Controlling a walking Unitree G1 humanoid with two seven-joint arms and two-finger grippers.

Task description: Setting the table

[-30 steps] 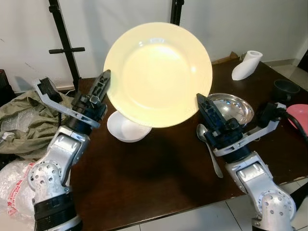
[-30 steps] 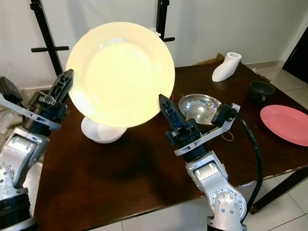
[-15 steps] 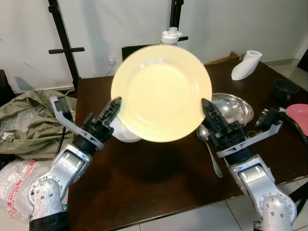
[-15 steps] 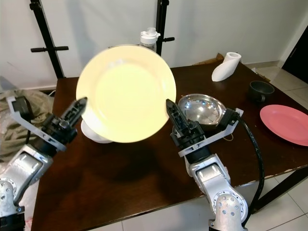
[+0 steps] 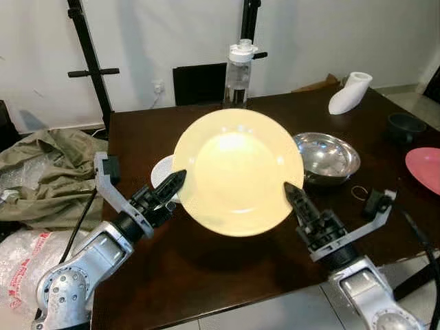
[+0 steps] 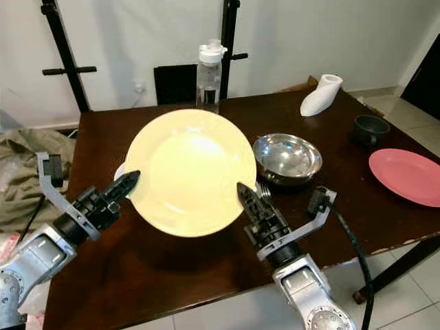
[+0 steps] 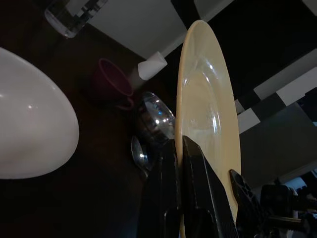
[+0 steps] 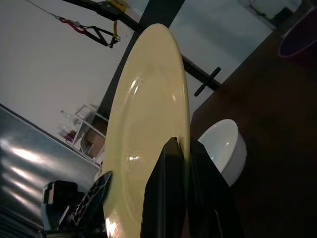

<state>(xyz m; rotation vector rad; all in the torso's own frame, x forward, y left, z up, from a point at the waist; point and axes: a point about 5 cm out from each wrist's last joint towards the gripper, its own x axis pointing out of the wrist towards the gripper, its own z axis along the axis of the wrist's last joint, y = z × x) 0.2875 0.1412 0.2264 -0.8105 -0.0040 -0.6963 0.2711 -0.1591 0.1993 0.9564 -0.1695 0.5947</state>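
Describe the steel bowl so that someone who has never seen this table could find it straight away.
Start at the dark wooden table and the big pale yellow plate held above it between the left gripper and the right gripper. Just to the robot's right of that plate sits the steel bowl. It is the one shiny, mirror-like dish; the white bowl is matt and the pink plate is flat.

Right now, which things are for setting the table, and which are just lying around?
For the job: yellow plate, held at its edges by the left tool and right tool; white bowl; steel bowl; pink plate.

Lying about: water bottle, olive cloth.
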